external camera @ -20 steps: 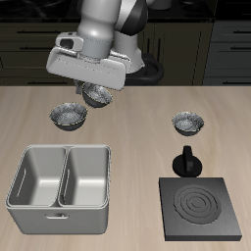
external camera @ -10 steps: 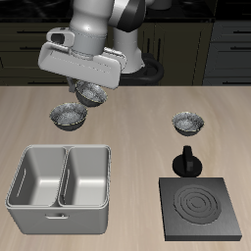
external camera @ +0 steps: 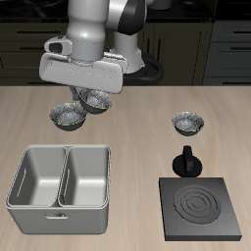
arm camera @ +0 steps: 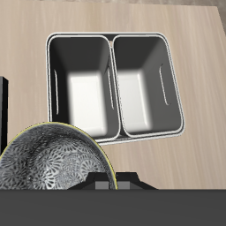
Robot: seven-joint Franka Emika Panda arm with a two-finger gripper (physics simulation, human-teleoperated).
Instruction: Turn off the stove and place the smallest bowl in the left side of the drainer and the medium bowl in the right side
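Near the exterior view's upper left, we see the gripper clamping a rigid, light, slippery-looking metal bowl by its thin rim, above the table behind the drainer.

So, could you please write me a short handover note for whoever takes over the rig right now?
Gripper: shut on a lifted bowl, held above the table behind the drainer; medium or widest, I cannot tell.
A second bowl sits on the table beside it; the narrowest-looking bowl sits behind the knob.
Done: stove coils are dark, so it looks off.
Left: both bowl placements; both drainer compartments are empty.
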